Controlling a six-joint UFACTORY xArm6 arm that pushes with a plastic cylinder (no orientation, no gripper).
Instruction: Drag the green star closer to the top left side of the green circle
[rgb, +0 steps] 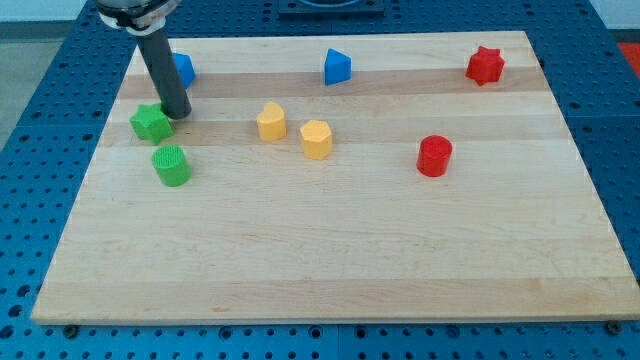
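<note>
The green star (150, 123) lies near the board's left edge. The green circle (171, 165) stands just below it and a little to the right, with a small gap between them. My tip (178, 112) rests on the board against the star's upper right side. The dark rod rises from there toward the view's top left.
A blue block (182, 69) sits partly behind the rod and another blue block (337, 66) at top centre. Two yellow blocks (270, 121) (316, 138) lie mid-board. A red circle (434, 156) and a red star (484, 64) are on the right. The wooden board (330, 260) ends close to the star's left.
</note>
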